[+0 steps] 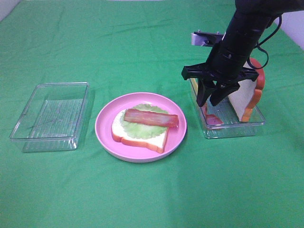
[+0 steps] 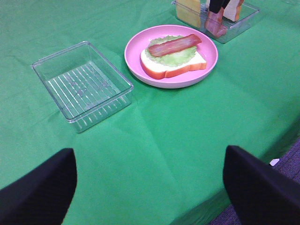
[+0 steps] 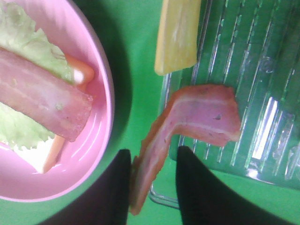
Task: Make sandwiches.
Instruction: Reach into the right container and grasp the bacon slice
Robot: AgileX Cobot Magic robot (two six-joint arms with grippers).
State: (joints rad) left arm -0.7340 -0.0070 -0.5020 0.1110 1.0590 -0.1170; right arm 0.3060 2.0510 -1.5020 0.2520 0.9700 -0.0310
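Over the right tray [image 1: 232, 135], the right pincer [image 1: 208, 104] straddles a bacon strip [image 3: 201, 115] (gap showing, unclenched); the left pincer [image 2: 147, 154] hangs released.

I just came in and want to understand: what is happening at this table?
The right gripper is down in the right tray, jaws either side of a pink bacon strip; whether it grips yet is unclear. On the pink plate lie bread, lettuce and bacon. The left gripper hangs open, holding nothing.

Tablecloth [image 1: 142, 199]: green cloth, matt, faintly creased. Empty tray [image 1: 50, 142]: clear plastic, glossy, floor ribbed. Plate [image 1: 104, 124]: smooth, sheen is noted. Bacon strip [image 1: 151, 118]: matt, soft-looking.
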